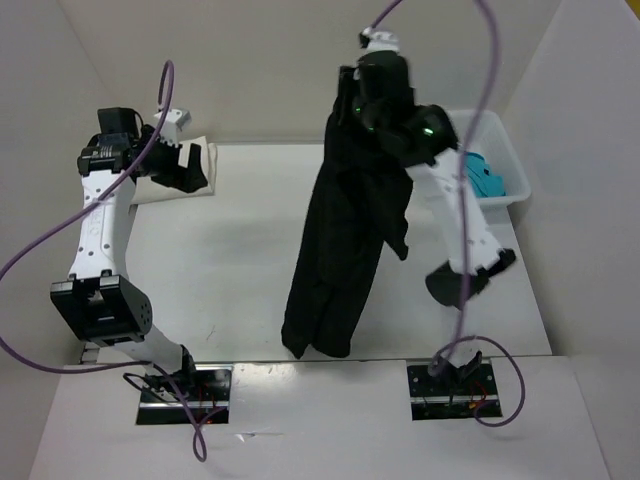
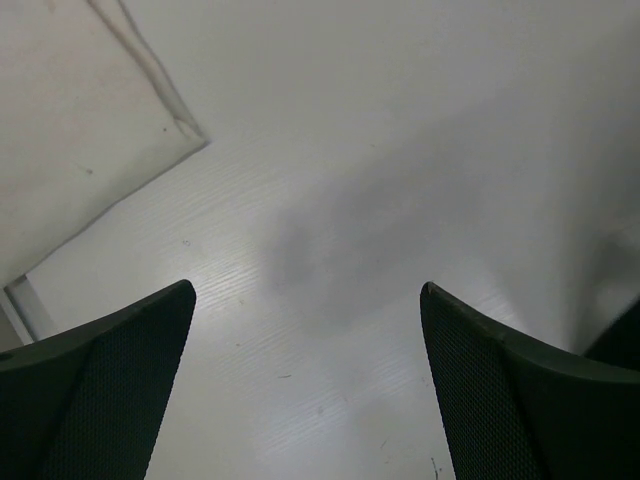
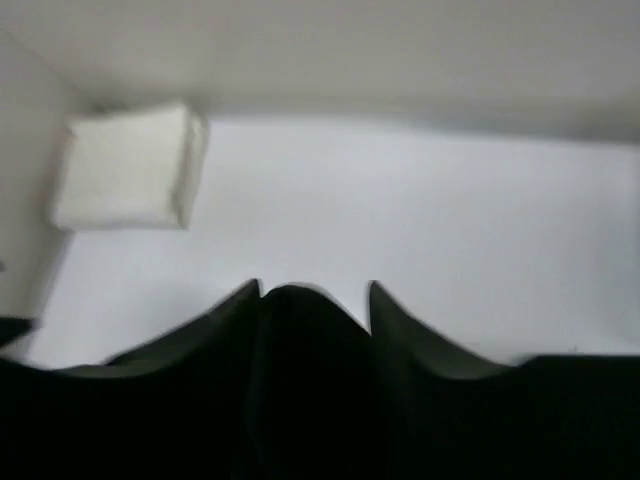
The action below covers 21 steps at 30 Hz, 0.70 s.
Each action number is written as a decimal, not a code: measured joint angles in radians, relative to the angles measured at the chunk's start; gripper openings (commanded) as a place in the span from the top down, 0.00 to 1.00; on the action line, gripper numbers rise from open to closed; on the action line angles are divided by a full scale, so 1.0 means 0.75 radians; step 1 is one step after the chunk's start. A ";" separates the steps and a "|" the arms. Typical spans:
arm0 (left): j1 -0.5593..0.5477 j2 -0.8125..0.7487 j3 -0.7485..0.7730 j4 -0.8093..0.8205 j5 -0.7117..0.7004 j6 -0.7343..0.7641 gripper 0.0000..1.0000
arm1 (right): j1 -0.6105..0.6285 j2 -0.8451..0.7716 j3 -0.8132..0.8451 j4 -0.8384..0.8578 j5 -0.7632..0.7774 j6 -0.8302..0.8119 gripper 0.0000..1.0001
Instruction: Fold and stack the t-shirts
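- Flat white desk: carrying the work area, with both arm bases sitting at its near edge.
- Long black cloth t-shirt: hanging bunched in the air above the desk's middle, its lower hem reaching towards the near edge. Judged step: the garment is being lifted clear and not yet laid out for folding.
- White plastic rectangular bin: standing at the far right corner and holding a crumpled teal garment.
- Folded white cloth t-shirt: lying at the far left corner and serving, it seems, as the start of the stack.
- Right pincer: raised high, its fingers pinching the top of the black t-shirt.
- Left pincer: hovering just beside the folded white t-shirt, its fingers spread wide, gripping nothing and showing only bare desk between them.
- Next move, as judged: the black t-shirt is needing lowering and spreading flat on the desk, with the left pincer likely taking a second edge.
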 measured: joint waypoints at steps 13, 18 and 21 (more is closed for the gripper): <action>-0.537 0.000 -0.184 -0.094 -0.097 0.193 0.01 | -0.216 0.193 -0.468 -0.188 -0.059 0.084 0.00; -1.054 -0.025 -0.485 -0.125 -0.188 0.317 0.01 | -0.261 -0.574 -1.252 0.102 -0.088 0.079 0.00; -1.324 -0.075 -0.657 -0.149 -0.247 0.374 0.01 | -0.424 -0.836 -1.605 0.250 -0.169 0.132 0.00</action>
